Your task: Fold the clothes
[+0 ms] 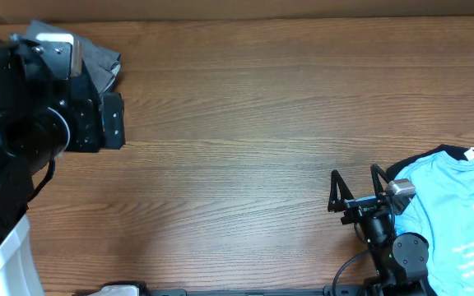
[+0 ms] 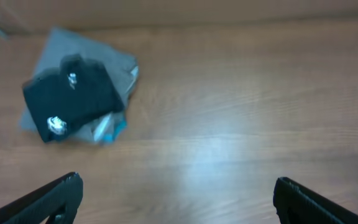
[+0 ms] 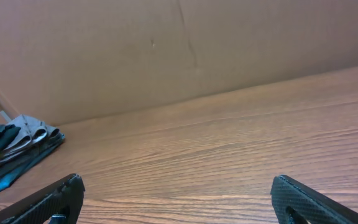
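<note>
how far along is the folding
Done: a folded stack sits at the table's far left corner. In hand: nothing; left gripper and right gripper stand open, empty. Left: the light blue shirt, over a black garment, lies unfolded at right.

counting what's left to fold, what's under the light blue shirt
A black garment peeks out from under the light blue shirt along its upper left edge; the rest underneath is covered.

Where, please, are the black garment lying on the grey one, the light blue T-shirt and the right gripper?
black garment (image 2: pixel 73 99): left wrist view, on its middle.
light blue T-shirt (image 1: pixel 455 210): overhead view, on its plain cloth left of the print.
right gripper (image 1: pixel 354 173): overhead view, midway between its open fingertips.
</note>
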Robot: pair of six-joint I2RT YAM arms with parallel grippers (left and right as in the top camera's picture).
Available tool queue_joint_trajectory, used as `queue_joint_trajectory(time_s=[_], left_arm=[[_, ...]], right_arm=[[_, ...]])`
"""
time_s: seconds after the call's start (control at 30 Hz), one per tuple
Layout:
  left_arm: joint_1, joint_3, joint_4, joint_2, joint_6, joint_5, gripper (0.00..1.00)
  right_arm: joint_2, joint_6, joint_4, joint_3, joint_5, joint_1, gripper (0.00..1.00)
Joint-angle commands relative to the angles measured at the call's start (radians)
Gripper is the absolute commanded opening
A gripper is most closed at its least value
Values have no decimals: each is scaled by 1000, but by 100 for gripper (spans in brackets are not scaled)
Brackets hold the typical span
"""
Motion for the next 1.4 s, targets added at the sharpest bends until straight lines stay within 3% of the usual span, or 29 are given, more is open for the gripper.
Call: queue_joint_trajectory(time_s=[0.0, 0.23, 0.37, 0.57, 1.0, 1.13, 1.37], left_arm=[[-6, -138, 160, -106, -19, 4, 100], [-7, -788, 614, -446, -20, 39, 100], [-7, -1294, 948, -751, -21, 39, 100], [-7, -1691, 1194, -1055, -27, 69, 100], [-8, -2117, 1474, -1412, -27, 54, 100], [-7, -2255, 1604, -1421, -28, 54, 100], [-6, -2284, 1547, -1420, -30, 56, 100]], right_arm=[[-12, 0, 8, -10, 12, -5, 100], [-12, -1, 7, -10, 12, -5, 100], [-12, 0, 7, -10, 12, -5, 100], [-12, 0, 8, -10, 12, -5, 100], [-12, 0, 7, -10, 12, -5, 100], [-12, 0, 8, -10, 12, -5, 100], [-12, 0, 7, -10, 12, -5, 100]])
